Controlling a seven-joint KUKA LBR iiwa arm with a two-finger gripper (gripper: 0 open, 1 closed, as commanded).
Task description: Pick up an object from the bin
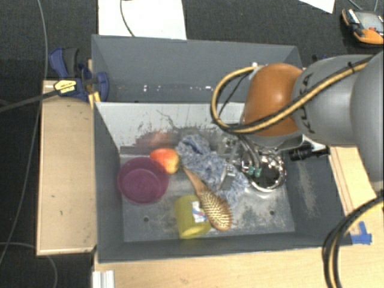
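One grey bin [180,71] (purple bowl [142,182], brush [211,207], cloth [201,159])

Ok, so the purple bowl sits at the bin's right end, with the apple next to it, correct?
No: the camera view shows the purple bowl at the left end of the bin, with the apple next to it.

Bin [180,71] layout: things bunched mid-floor.
Bowl [143,182] furthest L; fruit [166,159] touching it, behind-R; rag [204,161] just R of fruit; hairbrush [210,204] runs from rag twd front, head lying on tub [189,218] at front.
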